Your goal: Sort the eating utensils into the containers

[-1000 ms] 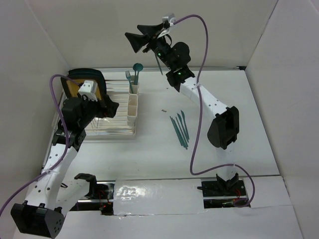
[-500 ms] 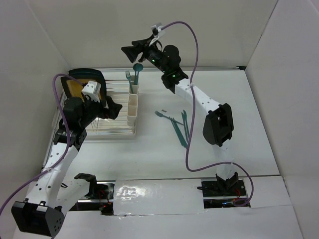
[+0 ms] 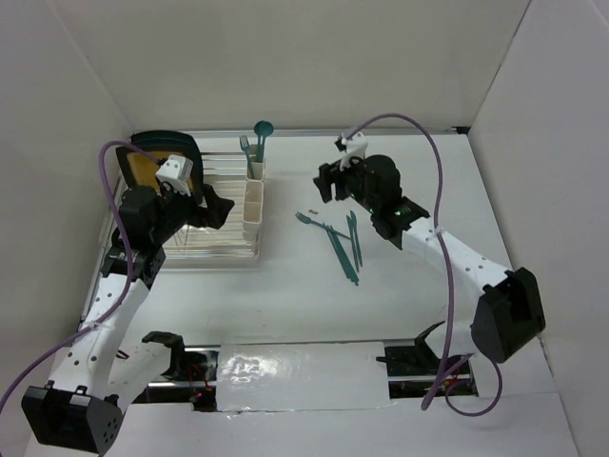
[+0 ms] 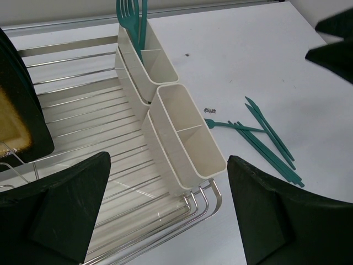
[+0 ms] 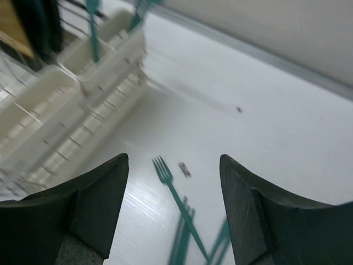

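The step in hand looks like the next pickup. The right gripper (image 5: 172, 163) hangs over the table (image 3: 428, 190) with its jaws well apart and nothing between them, pointed nearly level towards the rack side, higher than the loose utensils (image 3: 341, 240), which lie in a close bunch right of the containers (image 3: 253, 200). One fork (image 5: 165, 172) lies at the far left of the bunch, tines clear of the others, and seems the easiest to take. The next move calls for a descent onto its thin handle and a close pinch against the flat surface. A sorted fork and two spoons stand in the farthest cup; the nearer cups show empty. The left gripper (image 4: 168, 163), spread wide and empty, hovers over the dish rack (image 4: 83, 105) just left of the cups, so carrying room above them is tight on that side. Bare table lies right of and nearer than the bunch.
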You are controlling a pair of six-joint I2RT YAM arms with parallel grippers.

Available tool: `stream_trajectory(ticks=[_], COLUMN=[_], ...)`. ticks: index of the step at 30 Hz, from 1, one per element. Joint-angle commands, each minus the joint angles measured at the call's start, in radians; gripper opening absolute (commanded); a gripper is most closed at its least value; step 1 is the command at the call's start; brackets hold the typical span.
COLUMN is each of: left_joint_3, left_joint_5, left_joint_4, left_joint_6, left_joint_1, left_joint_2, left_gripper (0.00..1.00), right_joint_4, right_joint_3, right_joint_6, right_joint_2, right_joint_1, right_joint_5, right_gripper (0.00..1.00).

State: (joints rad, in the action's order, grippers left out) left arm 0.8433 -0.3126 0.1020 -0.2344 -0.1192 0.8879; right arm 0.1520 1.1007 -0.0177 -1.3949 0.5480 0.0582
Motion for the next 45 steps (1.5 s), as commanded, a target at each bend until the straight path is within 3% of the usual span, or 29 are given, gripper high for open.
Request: stream_trajectory(ticks=[1, 7, 12, 13, 16, 32, 35, 39, 41, 45], left_joint_3=[0.000, 0.000, -0.001, -0.001, -0.004, -0.001, 0.000, 0.000, 0.000, -0.001], left_joint_5=[-0.013, -0.008, 0.001, 0.006, 0.006, 0.007, 0.010, 0.012, 0.012, 0.010], left_joint_4=[-0.047, -0.045, -0.044, -0.044, -0.045, -0.044, -0.042, -0.044, -0.041, -0.042], left_joint_6=[0.014, 0.012, 0.018, 0.021, 0.020, 0.026, 0.027, 0.029, 0.030, 0.026], left_joint_1=[0.004, 0.006, 0.006, 0.004, 0.004, 0.006, 0.004, 0.006, 0.006, 0.006], left_joint_2=[-0.023, -0.026, -0.023, -0.021, -0.021, -0.014, -0.010, -0.009, -0.004, -0.010], left_gripper=[1.00, 1.00, 1.00, 1.00, 1.00, 1.00, 1.00, 1.00, 1.00, 1.00], right_joint_4=[-0.076, -0.106, -0.186, -0.227, -0.253, -0.244, -0.255, -0.204, -0.164, -0.128], right_joint_3=[-0.099, -0.127, 0.037, 0.094, 0.120, 0.152, 0.153, 0.107, 0.085, 0.071], right_joint_6=[-0.082, -0.148, -0.223, -0.231, -0.249, -0.307, -0.323, -0.318, -0.300, -0.233], right_joint_2=[0.053, -0.102, -0.278, -0.380, -0.455, -0.590, -0.616, -0.593, -0.564, -0.456], right_joint_1=[-0.026, -0.054, -0.062, -0.056, -0.053, -0.051, -0.052, -0.049, -0.054, -0.077], right_joint_5=[-0.086, -0.002, 0.126, 0.140, 0.140, 0.143, 0.143, 0.112, 0.101, 0.153], right_gripper=[0.73, 0.52, 0.51, 0.50, 0.49, 0.48, 0.41, 0.09, 0.00, 0.00])
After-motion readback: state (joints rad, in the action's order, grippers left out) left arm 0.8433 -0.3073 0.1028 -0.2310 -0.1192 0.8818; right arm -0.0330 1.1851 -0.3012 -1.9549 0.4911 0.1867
